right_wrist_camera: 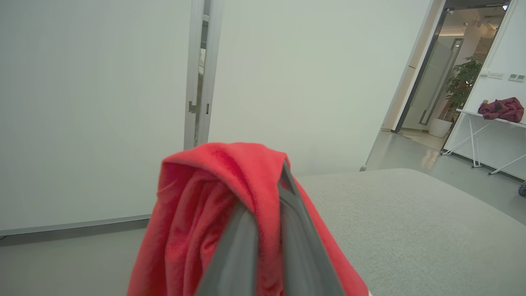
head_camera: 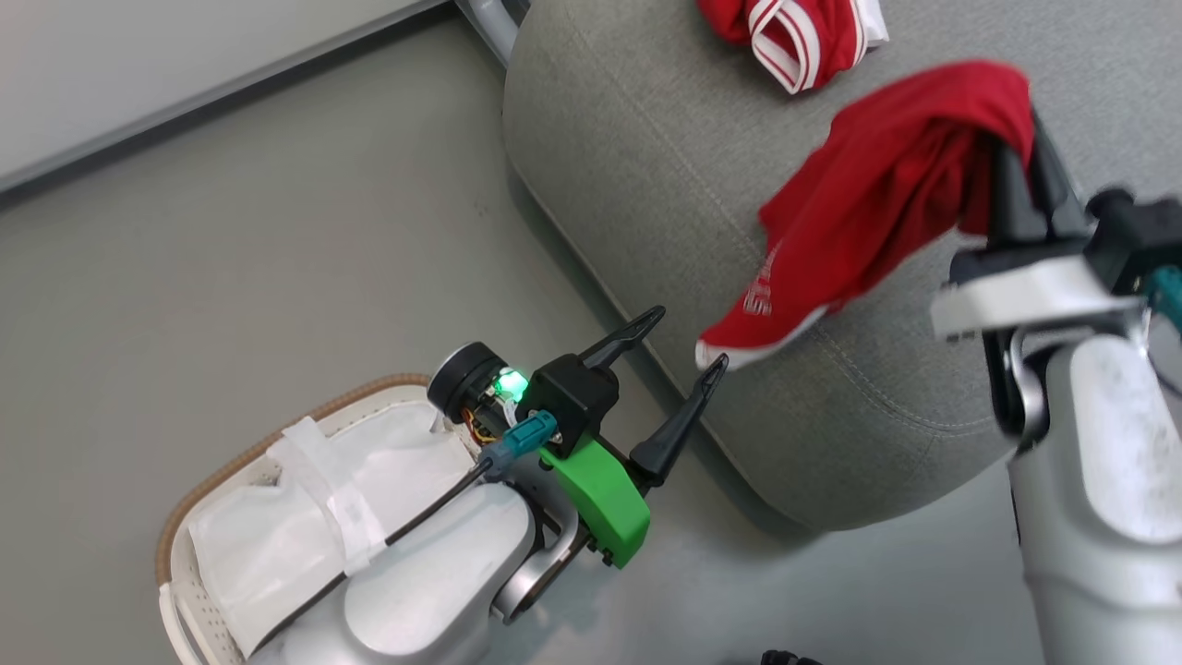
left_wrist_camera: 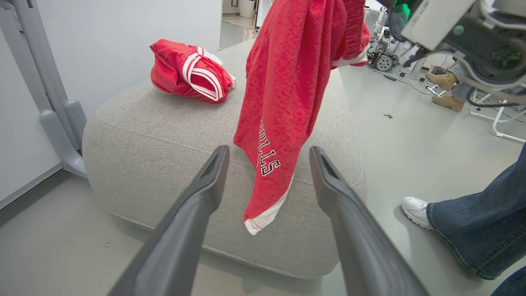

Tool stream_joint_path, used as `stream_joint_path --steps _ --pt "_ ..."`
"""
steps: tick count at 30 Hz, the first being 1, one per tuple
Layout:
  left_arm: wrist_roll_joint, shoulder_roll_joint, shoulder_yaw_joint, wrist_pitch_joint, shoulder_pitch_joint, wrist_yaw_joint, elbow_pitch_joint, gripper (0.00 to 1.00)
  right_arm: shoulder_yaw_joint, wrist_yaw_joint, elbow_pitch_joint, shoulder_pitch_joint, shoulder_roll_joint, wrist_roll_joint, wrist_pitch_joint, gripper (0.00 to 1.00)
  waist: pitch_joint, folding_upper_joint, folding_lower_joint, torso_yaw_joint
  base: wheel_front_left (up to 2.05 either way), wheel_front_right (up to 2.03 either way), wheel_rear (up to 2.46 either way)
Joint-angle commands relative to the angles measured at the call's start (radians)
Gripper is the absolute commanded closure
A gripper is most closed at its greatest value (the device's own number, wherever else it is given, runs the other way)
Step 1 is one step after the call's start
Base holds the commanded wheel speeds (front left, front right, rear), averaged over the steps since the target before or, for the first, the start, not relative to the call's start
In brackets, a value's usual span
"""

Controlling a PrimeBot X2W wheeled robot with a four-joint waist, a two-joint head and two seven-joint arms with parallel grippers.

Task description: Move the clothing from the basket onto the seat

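Clothing: lettered red garment (head_camera: 886, 185) hangs from R gripper (head_camera: 1027, 175) over seat (head_camera: 646, 203), hem at seat's edge; striped garment (head_camera: 794, 37) lies bunched on seat, farther back.
R gripper: fingers clamped on lettered garment.
L gripper (head_camera: 691, 337): fingers wide apart, betw. basket and seat.
Basket (head_camera: 180, 517): on floor, white cloth (head_camera: 277, 545) inside.

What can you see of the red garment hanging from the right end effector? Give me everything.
The red garment is soft, mesh-textured fabric with a white hem band and white, black-outlined letters reading "ULLS" down one side. Its top is bunched over the shut right end effector, pinched between the fingers. The rest hangs limp over the grey seat, hem near its front edge. Whether it brushes the seat is unclear.
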Motion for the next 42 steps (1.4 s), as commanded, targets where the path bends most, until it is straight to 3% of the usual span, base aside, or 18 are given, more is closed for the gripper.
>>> stream_joint_path --steps 1,10,17,21,25,30,39,40,42 --pt "0.013 0.015 0.0 0.006 -0.022 0.005 -0.009 0.0 -0.004 -0.001 0.017 -0.052 -0.009 -0.005 -0.005 1.0 0.061 -0.0001 0.0 0.025 0.0 0.0 0.0" --pt "0.065 0.05 -0.01 0.043 -0.078 0.035 -0.104 0.0 -0.045 -0.001 0.227 -0.463 -0.133 0.007 0.054 1.0 0.226 -0.0001 0.0 0.1 0.0 0.0 0.0" --pt "0.112 0.078 -0.01 0.071 -0.13 0.063 -0.192 0.0 -0.078 -0.001 0.335 -0.765 -0.306 -0.035 0.155 1.0 0.364 -0.0001 0.0 0.191 0.0 0.0 0.0" --pt "0.132 0.076 -0.009 0.069 -0.153 0.073 -0.22 0.0 -0.146 -0.001 0.38 -0.884 -0.4 -0.091 0.187 1.0 0.428 -0.0001 0.0 0.246 0.0 0.0 0.0" --pt "0.139 0.073 -0.016 0.062 -0.164 0.068 -0.226 0.0 -0.231 -0.001 0.446 -0.914 -0.449 -0.154 0.188 1.0 0.47 -0.0001 0.0 0.295 0.0 0.0 0.0" --pt "0.14 0.062 -0.021 0.048 -0.172 0.065 -0.22 0.0 -0.336 -0.001 0.545 -0.844 -0.439 -0.227 0.16 1.0 0.498 -0.0001 0.0 0.332 0.0 0.0 0.0" --pt "0.134 0.075 -0.024 0.038 -0.17 0.067 -0.203 0.0 -0.495 -0.001 0.692 -0.711 -0.306 -0.32 0.051 1.0 0.496 -0.0001 0.0 0.328 0.0 0.0 0.0" --pt "0.132 0.078 -0.022 0.038 -0.168 0.071 -0.202 0.0 -0.501 -0.001 0.702 -0.702 -0.288 -0.323 0.038 0.91 0.492 -0.0001 0.0 0.321 0.0 0.0 0.0" --pt "0.128 0.085 -0.02 0.035 -0.161 0.074 -0.2 0.0 -0.512 -0.001 0.717 -0.695 -0.258 -0.308 0.02 0.54 0.482 -0.0001 0.0 0.31 0.0 0.0 0.0"
